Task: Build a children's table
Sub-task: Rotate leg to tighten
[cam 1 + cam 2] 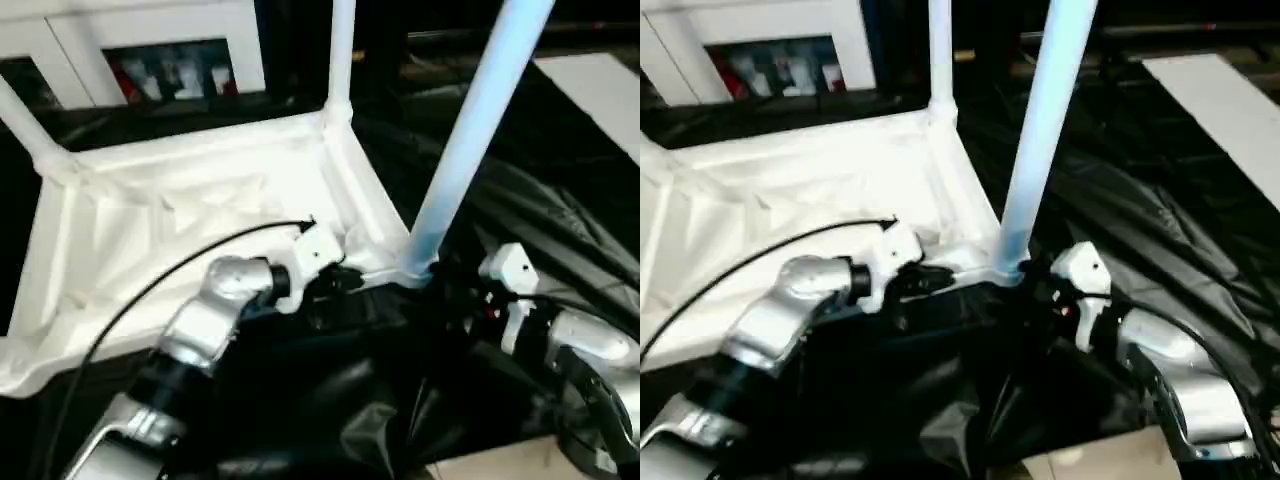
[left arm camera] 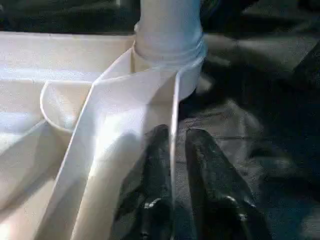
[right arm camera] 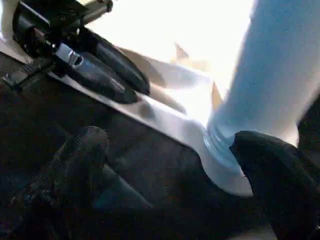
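2 grippers work your near corner: left gripper (image 2: 172,200) pinches the tabletop (image 1: 180,215) rim steady, right gripper (image 3: 170,185) spread beside the seated leg (image 1: 470,130).

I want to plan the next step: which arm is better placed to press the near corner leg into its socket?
Right, probably. The right gripper is open with one finger beside the near leg at its socket, while the left gripper pinches the tabletop rim.
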`<state>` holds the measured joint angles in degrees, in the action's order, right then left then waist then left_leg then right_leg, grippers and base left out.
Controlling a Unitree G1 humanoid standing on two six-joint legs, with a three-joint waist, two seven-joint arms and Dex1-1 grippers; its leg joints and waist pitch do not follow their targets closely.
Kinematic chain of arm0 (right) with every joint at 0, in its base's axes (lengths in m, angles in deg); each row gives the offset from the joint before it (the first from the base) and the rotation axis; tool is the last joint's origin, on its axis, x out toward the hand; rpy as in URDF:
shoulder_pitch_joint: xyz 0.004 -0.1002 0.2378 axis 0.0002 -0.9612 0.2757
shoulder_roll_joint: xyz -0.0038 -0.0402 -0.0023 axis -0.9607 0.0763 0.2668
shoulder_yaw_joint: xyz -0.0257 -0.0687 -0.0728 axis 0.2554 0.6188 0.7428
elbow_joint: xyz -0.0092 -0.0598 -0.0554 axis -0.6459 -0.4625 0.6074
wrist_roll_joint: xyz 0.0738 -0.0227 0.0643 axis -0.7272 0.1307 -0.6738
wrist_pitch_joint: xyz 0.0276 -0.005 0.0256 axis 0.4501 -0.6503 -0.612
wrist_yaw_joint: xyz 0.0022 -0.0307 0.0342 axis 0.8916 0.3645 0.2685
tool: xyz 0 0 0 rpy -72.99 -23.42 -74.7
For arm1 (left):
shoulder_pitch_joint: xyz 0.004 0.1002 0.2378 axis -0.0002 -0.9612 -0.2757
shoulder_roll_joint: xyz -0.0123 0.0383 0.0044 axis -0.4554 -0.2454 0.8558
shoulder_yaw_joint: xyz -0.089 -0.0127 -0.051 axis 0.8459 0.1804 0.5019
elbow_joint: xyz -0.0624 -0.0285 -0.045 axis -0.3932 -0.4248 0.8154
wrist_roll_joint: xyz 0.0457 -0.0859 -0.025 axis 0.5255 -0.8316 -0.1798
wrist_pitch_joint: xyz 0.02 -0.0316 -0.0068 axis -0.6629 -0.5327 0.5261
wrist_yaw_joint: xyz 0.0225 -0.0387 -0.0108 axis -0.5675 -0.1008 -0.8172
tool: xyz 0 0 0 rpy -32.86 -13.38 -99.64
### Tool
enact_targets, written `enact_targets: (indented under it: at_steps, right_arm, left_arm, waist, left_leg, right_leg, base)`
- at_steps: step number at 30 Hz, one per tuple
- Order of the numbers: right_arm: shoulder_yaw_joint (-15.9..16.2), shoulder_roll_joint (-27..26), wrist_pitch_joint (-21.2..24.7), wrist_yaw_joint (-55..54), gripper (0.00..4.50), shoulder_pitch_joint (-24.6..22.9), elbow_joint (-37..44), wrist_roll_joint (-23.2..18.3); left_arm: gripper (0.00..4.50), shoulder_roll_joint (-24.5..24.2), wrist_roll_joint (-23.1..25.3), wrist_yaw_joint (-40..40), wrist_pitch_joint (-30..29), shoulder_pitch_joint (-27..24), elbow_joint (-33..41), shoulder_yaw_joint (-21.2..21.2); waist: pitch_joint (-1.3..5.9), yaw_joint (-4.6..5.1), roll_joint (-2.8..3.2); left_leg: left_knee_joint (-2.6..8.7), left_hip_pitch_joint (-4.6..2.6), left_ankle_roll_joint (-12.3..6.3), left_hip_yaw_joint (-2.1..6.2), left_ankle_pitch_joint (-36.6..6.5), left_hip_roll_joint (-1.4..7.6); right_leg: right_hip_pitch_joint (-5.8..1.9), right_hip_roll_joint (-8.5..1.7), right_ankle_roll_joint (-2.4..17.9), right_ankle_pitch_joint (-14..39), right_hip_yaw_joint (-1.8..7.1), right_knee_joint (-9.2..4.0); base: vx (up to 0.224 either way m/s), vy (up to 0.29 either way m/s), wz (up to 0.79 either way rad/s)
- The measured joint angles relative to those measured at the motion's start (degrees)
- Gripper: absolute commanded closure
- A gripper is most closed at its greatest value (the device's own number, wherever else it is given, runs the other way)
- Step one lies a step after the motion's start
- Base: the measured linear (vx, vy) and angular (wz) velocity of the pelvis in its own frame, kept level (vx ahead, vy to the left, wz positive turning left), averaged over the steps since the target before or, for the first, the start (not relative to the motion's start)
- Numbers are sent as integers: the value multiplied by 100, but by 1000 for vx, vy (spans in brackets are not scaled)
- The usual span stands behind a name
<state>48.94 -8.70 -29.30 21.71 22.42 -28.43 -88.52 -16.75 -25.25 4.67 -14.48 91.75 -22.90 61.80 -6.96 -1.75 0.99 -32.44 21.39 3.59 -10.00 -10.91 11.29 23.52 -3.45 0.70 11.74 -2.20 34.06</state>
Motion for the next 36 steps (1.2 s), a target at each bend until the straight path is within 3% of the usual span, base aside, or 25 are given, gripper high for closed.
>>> enact_targets:
  at_steps: [1,9,13,16,19,21,26,33,36]
  right_arm:
    - [8,-16,17,0,8,35,37,-56]
    - [426,-783,32,-54,8,291,82,-253]
    - [575,-1341,-59,-328,8,617,-290,-207]
    - [689,-1631,-253,-562,8,769,-525,-123]
    - [513,-2075,-515,-1167,8,1136,-1075,25]
    - [418,-2335,-673,-1459,8,1260,-1253,25]
    - [312,-2622,-1022,-2045,8,1452,-1689,231]
    - [-277,-2673,-1465,-2998,8,1881,-2397,402]
    - [-386,-2625,-1646,-3156,8,1936,-2586,466]
  left_arm:
    - [350,-33,-76,46,-84,-37,150,22]
    - [302,-545,-835,485,-777,-384,1158,705]
    - [263,-926,-1234,702,-1027,-623,1619,931]
    - [260,-1262,-1231,794,-1063,-828,1880,1048]
    - [220,-1605,-1169,1014,-1060,-1341,2306,810]
    - [220,-1640,-1124,1051,-1137,-1583,2390,697]
    - [220,-1971,-1105,964,-1231,-1815,2550,727]
    - [220,-2137,-897,760,-1048,-2006,2465,851]
    - [220,-2073,-838,553,-876,-1917,2278,917]
  waist:
    - [0,2,0]
    - [-4,-5,-11]
    - [1,-4,-51]
    - [10,-4,-86]
    - [8,10,-105]
    - [1,-5,-135]
    - [7,-28,-176]
    - [1,-61,-215]
    - [2,-57,-220]
  left_leg:
    - [-2,-1,1,-2,1,0]
    - [-9,-9,6,-4,4,8]
    - [-24,0,6,-5,4,9]
    - [-31,-2,13,-4,8,10]
    - [-38,-7,25,-13,14,6]
    - [-38,-5,44,-12,26,9]
    - [-37,-12,108,-30,48,34]
    - [-37,-12,127,-35,70,35]
    - [-37,-10,128,-35,71,36]
  right_leg:
    - [-1,-1,4,-3,2,2]
    - [0,6,6,-4,1,25]
    - [10,4,6,-3,3,42]
    - [13,4,6,-3,1,55]
    - [17,-3,6,-3,12,75]
    - [29,-1,6,-3,11,94]
    - [25,6,18,-12,0,112]
    - [19,4,20,-34,3,117]
    - [21,5,19,-35,3,119]
  base:
    - [0,0,0]
    - [0,0,0]
    - [0,0,0]
    - [0,0,0]
    - [0,0,0]
    - [0,0,0]
    - [0,0,0]
    - [0,0,0]
    - [0,0,0]
